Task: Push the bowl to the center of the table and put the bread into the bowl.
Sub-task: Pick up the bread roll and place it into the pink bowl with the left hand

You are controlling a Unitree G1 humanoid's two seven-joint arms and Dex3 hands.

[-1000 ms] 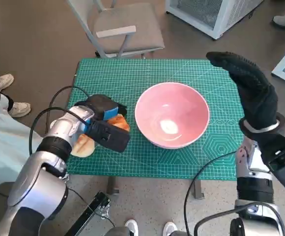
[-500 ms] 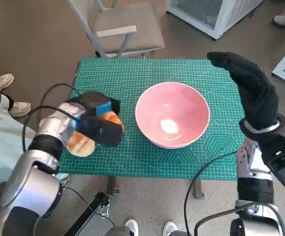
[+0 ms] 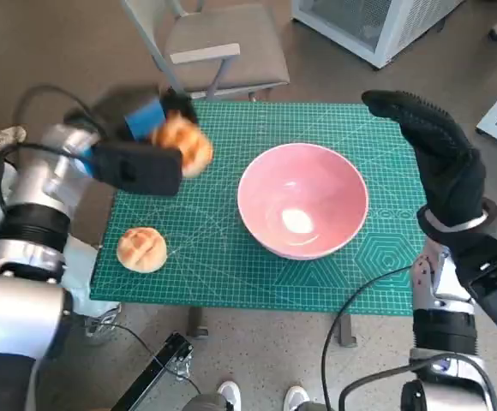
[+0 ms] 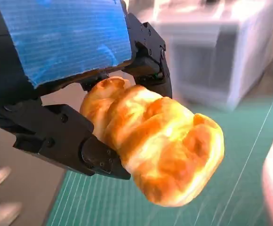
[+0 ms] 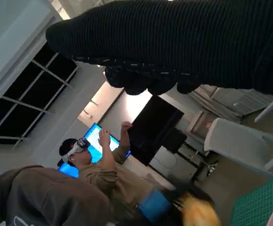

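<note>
The pink bowl (image 3: 302,211) stands near the middle of the green mat (image 3: 231,265), empty. My left hand (image 3: 150,141) is raised above the mat's far left part and grips a golden piece of bread (image 3: 184,144); the left wrist view shows the bread (image 4: 155,150) held between the black fingers (image 4: 66,141). A second round bread roll (image 3: 141,249) lies on the mat near its front left corner. My right hand (image 3: 433,150), in the black glove, is lifted upright over the mat's right edge, fingers extended, holding nothing.
A grey chair (image 3: 210,47) stands beyond the table's far edge. White cabinets (image 3: 368,21) are at the back right. A person (image 5: 92,165) with a headset shows in the right wrist view. Shoes (image 3: 4,137) show on the floor at left.
My left hand has lifted one piece of bread off the mat's front left and carried it up and toward the far side. A round roll is uncovered where the hand was. The right hand stayed still.
</note>
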